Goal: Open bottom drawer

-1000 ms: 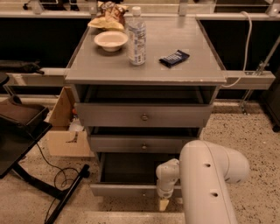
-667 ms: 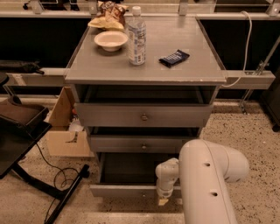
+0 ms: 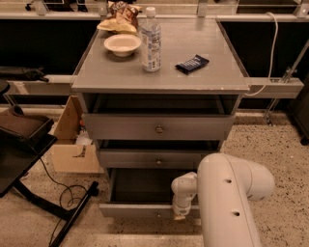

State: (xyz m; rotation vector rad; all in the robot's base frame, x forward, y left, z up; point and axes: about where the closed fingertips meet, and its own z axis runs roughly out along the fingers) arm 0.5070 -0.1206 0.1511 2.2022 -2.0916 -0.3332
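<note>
The bottom drawer (image 3: 135, 210) of the grey cabinet stands pulled out toward me. Its dark inside (image 3: 145, 185) shows above its narrow grey front. My gripper (image 3: 179, 214) hangs from the white arm (image 3: 227, 202) to the right of the middle of that front. I cannot tell whether it touches the front. The middle drawer (image 3: 157, 159) and the top drawer (image 3: 158, 128) sit a little out from the frame, each with a small round knob.
On the cabinet top stand a white bowl (image 3: 122, 44), a clear water bottle (image 3: 150, 41), a dark snack bar (image 3: 192, 63) and a chip bag (image 3: 120, 12). A cardboard box (image 3: 72, 140) and a black stand with a cable (image 3: 29, 159) are at the left on the speckled floor.
My gripper has closed at the bottom drawer's front. The drawer stays pulled out about as far as before.
</note>
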